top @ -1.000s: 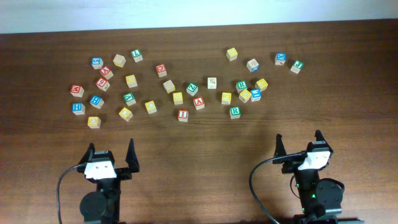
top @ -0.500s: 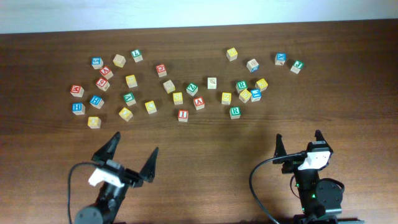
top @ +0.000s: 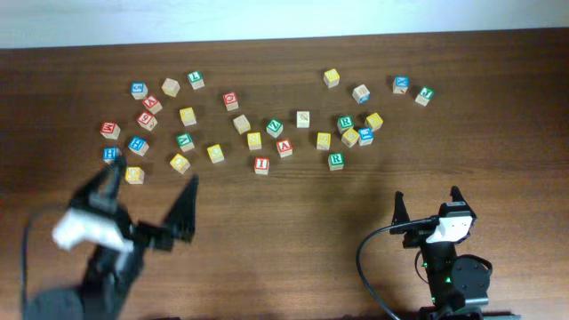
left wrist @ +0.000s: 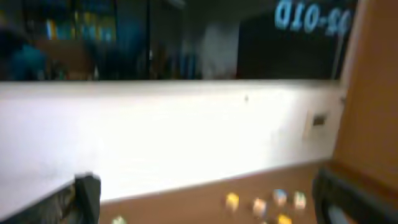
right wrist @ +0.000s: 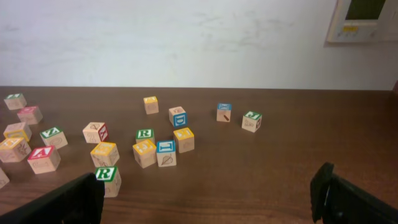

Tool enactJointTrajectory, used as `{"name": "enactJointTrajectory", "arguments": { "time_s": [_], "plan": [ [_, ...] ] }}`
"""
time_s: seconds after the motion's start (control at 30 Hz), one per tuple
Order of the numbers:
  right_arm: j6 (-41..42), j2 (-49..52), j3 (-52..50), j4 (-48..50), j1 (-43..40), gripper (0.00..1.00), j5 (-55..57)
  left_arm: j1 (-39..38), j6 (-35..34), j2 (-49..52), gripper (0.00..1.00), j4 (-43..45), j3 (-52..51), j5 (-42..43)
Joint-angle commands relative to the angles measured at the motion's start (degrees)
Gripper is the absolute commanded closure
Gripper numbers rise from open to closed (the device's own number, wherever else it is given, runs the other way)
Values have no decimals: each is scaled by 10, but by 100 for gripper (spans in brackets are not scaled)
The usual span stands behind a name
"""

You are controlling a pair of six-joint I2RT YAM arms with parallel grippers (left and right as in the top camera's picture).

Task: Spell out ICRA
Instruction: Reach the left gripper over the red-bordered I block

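In the overhead view the red I cube (top: pixel 261 164), the red A cube (top: pixel 284 148) and a green R cube (top: pixel 335 160) lie near the middle of the wooden table (top: pixel 293 222). Several yellow cubes lie among them; I cannot tell which one bears the C. My left gripper (top: pixel 147 191) is open, empty, raised and blurred at the front left, near the left cubes. Its wrist view is blurred and shows the wall, with the gripper (left wrist: pixel 208 205) empty. My right gripper (top: pixel 428 196) is open and empty at the front right. In its wrist view the gripper (right wrist: pixel 208 202) faces bare table and the wall, with the green R (right wrist: pixel 106 177) and the red A (right wrist: pixel 42 155) off to the left.
Many other letter cubes are scattered across the far half of the table, among them a second green R (top: pixel 345 123) and blue cubes (top: pixel 401 84). A white wall (right wrist: pixel 186 43) stands behind the table's far edge.
My left arm has risen and swung left and forward toward the left cubes, its fingers wide open. The right arm and the cubes have not moved.
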Motion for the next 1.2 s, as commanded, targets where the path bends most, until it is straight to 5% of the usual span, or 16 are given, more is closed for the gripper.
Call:
{"name": "enactJointTrajectory", "arguments": {
  "time_s": [0.0, 0.1, 0.23, 0.3, 0.43, 0.57, 1.17],
  "plan": [
    [-2, -4, -3, -4, -5, 2, 5, 2, 50, 149, 1, -134, 165, 106],
    [-2, -4, -3, -4, -5, 2, 5, 2, 32, 231, 1, -156, 224, 143],
    [-2, -4, -3, -4, -5, 2, 5, -16, -10, 402, 1, -435, 383, -11],
    [-2, -4, -3, -4, -5, 2, 5, -39, -10, 484, 1, -495, 395, 56],
    [-2, -4, -3, -4, -5, 2, 5, -86, -10, 563, 1, -489, 395, 73],
    [-2, -4, -3, -4, -5, 2, 5, -193, -103, 636, 1, -538, 420, -181],
    [-2, -4, -3, -4, -5, 2, 5, -202, -103, 707, 1, -497, 391, -169]
  ]
}}
